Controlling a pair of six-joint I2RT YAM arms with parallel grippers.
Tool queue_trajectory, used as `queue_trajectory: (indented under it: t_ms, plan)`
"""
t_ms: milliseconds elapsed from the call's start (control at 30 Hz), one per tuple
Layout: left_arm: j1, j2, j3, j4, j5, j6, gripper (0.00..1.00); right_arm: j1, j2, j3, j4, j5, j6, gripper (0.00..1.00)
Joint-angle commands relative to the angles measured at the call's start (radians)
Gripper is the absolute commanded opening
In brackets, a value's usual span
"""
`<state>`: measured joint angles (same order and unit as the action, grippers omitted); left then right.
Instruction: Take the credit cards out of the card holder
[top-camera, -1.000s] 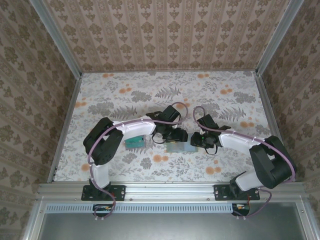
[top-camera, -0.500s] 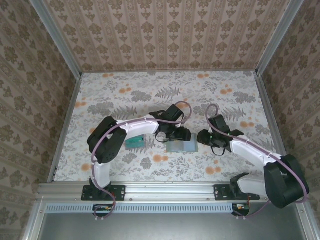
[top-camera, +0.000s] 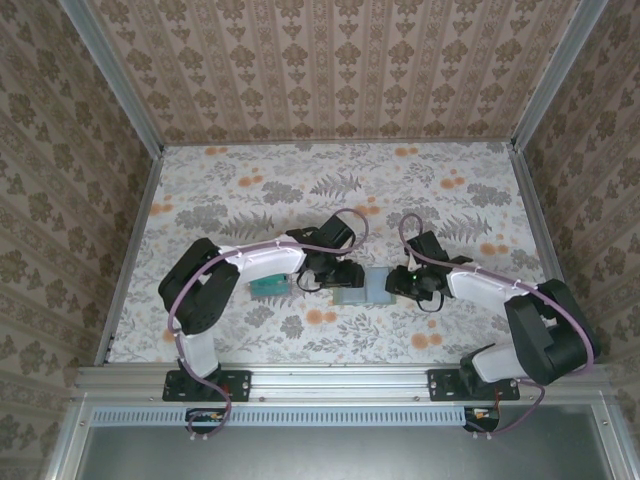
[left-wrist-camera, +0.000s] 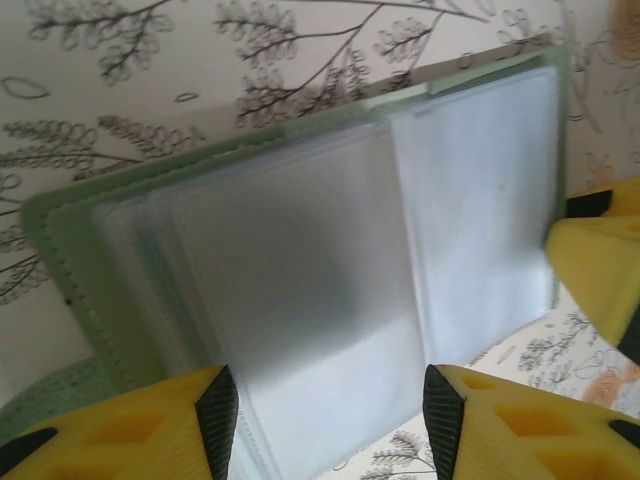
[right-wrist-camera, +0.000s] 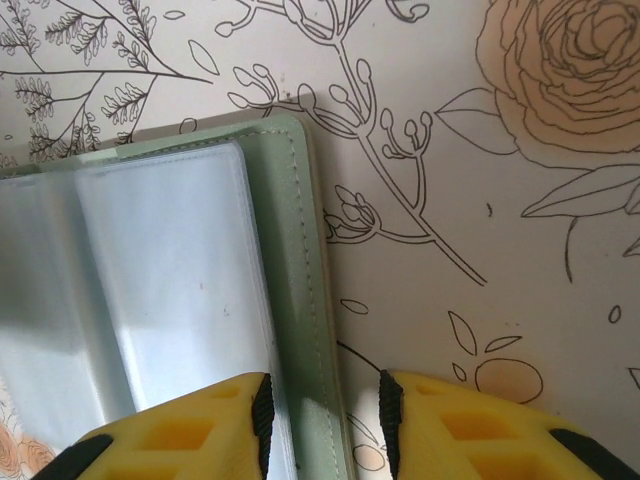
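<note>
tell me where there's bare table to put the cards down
Free: the far half of the table, up to the back wall, and the near strip before the holder. Crowded: the middle, where left gripper and right gripper flank the holder, cards to its left.

The left arm (top-camera: 250, 262), made of white shells with black joints, is bent at the elbow and stretched rightwards to the middle. The right arm (top-camera: 490, 290), of the same build, is folded and reached leftwards. The left gripper (top-camera: 345, 275) and the right gripper (top-camera: 398, 281) are pointed at one another, low and just apart. In the left wrist view its yellow plastic fingers (left-wrist-camera: 130, 440) are seen well separated. In the right wrist view the yellow fingers of the right gripper (right-wrist-camera: 170, 435) are seen with a narrower gap, not closed.
</note>
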<state>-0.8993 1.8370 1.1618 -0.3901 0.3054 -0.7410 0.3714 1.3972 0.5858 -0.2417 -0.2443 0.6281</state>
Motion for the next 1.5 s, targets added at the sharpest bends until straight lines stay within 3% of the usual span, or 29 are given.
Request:
queue_trajectory:
  t_ms: [0,567,967,1467]
  plan:
    - [0.004,-0.007,-0.008,-0.029,-0.019,-0.014,0.55,0.017,0.031,0.021,0.006,-0.015,-0.016,0.38]
    - [-0.007,0.045,0.023,-0.045,0.007,-0.006,0.54,0.040,0.065,0.020,0.013,0.000,-0.011,0.38]
    - [-0.016,0.058,0.055,0.051,0.104,0.015,0.55,0.043,0.064,0.017,0.013,0.001,-0.007,0.38]
    - [-0.021,0.042,0.072,0.080,0.127,0.020,0.60,0.043,0.059,0.010,0.012,0.008,0.001,0.38]
